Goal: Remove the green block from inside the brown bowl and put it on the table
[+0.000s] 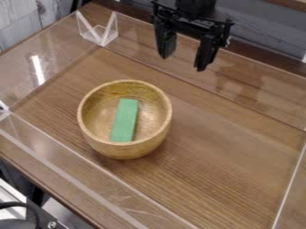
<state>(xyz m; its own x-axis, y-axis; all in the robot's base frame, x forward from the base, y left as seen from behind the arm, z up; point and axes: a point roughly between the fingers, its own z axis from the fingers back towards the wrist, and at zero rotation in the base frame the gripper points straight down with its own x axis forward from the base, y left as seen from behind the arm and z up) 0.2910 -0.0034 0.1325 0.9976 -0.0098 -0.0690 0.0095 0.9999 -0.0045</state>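
A light-brown wooden bowl (124, 118) sits on the wood-grain table (227, 134), left of centre. Inside it lies the green block (124, 119), a bright green bar resting lengthwise on the bowl's bottom. My black gripper (185, 49) hangs at the top of the view, above and behind the bowl to its right, pointing down. Its fingers (205, 54) stand apart with nothing between them. It touches neither the bowl nor the block.
Clear acrylic walls (48, 63) ring the tabletop. A small clear bracket (98, 29) stands at the back left corner. Bare wood lies to the right of and in front of the bowl.
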